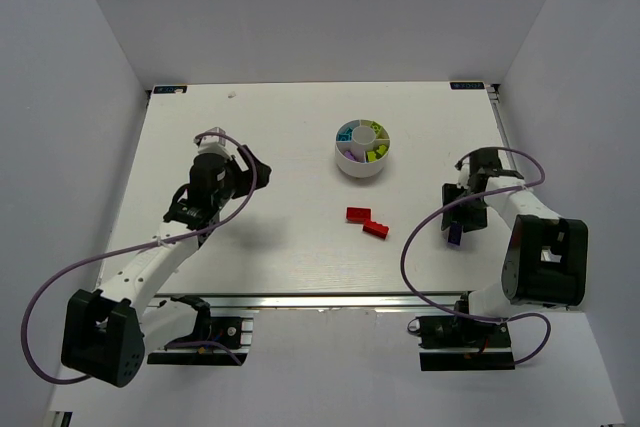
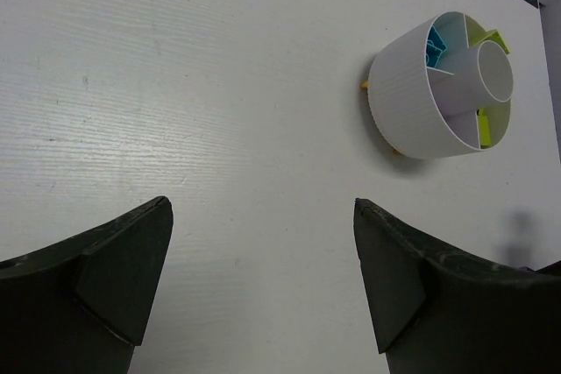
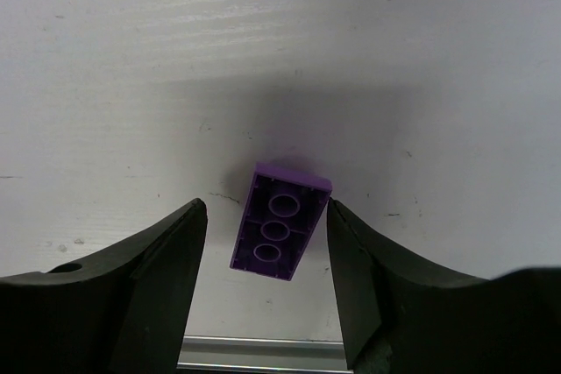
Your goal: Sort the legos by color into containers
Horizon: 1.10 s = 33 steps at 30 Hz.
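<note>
Right wrist view: the right gripper [image 3: 265, 208] stands over the table [image 3: 263, 59] with a purple brick [image 3: 279, 232] between its jaws. The brick shows its hollow underside, three round tubes in a row, and sits at a slant to the fingers. Its upper right corner meets the right finger [image 3: 351, 251], or very nearly does. A clear gap separates its other side from the left finger [image 3: 166, 260], so the jaws are apart and do not clamp it. A shadow lies on the table around the brick; I cannot tell whether it rests there or is tipped up.

From the top view this spot is near the right edge of the table, well apart from the dish [image 1: 362, 169], which sits in the middle toward the far side. Two red bricks [image 1: 366, 221] lie just beside each other on the open table, between the dish and the near edge (closer to the dish than to either arm).

In the dish, cyan bricks [image 2: 436, 45] fill one wedge and lime bricks [image 2: 484, 124] show in two others around the round hub.

The left gripper [image 2: 261, 216] hangs over bare table on the left side, jaws spread wide with nothing between them. It faces the dish, well short of it.
</note>
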Each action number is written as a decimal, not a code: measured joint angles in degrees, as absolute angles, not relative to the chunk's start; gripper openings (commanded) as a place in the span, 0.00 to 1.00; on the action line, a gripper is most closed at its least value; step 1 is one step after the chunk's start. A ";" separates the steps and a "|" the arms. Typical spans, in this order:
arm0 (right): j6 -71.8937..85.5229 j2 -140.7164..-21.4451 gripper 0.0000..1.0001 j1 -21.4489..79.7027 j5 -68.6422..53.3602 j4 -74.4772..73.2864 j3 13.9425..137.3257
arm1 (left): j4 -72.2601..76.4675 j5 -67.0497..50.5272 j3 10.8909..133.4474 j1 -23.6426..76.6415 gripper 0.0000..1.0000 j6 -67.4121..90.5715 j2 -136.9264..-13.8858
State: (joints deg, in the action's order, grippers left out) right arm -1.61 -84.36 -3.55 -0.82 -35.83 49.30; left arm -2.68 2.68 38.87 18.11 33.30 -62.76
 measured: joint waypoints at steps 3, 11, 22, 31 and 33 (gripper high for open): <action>-1.48 -84.88 0.59 -3.64 -1.30 -36.05 48.73 | -2.68 2.70 37.80 18.11 0.93 33.91 -62.00; -1.65 -86.02 0.12 -3.64 -3.22 -35.97 48.62 | -2.61 3.42 36.95 18.11 0.93 34.52 -60.97; -6.72 -80.75 0.00 6.26 -4.25 -33.56 52.21 | -2.61 2.13 37.76 18.06 0.93 34.37 -63.33; -9.52 -77.47 0.00 11.03 -5.34 -29.04 53.25 | -3.01 -1.69 39.53 18.06 0.91 36.60 -64.29; -9.65 -77.14 0.00 11.14 -6.31 -28.05 53.25 | -2.96 -2.28 39.92 18.06 0.90 37.41 -64.29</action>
